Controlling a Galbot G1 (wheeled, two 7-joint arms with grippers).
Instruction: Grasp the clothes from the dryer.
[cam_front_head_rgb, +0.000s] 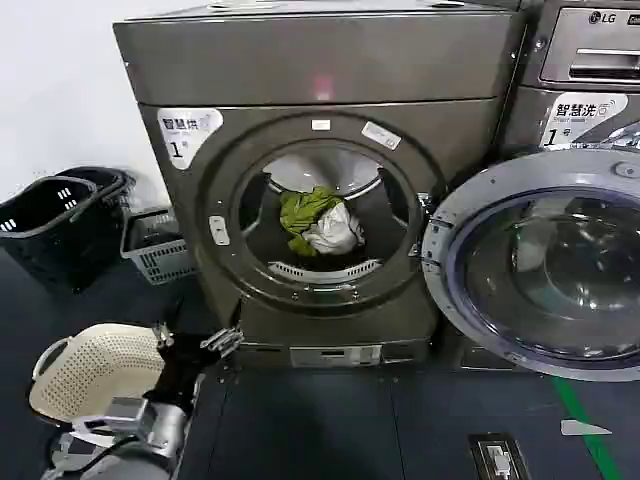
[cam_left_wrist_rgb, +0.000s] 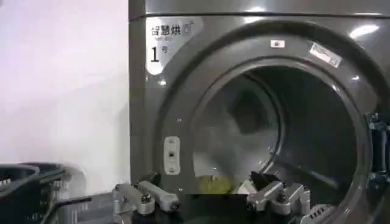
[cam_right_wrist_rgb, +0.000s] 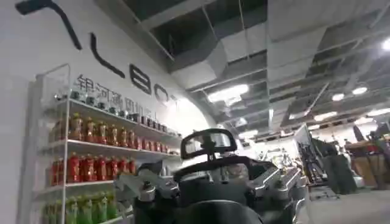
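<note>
The clothes, a soft crumpled bundle of olive-green and white-grey cloth, lay at the bottom of the drum inside the dryer, a dark bronze-grey metal machine with a round porthole and a white sticker reading "1". Its glass door hung open beside an LG-branded machine. The left gripper waited low before the porthole, fingers spread, next to a cream perforated basket. The right gripper pointed at a shelf of bottles; whether it was spread or closed, I could not tell.

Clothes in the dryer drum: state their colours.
Olive-green and white-grey soft cloth bundle, clearest in the head view.
</note>
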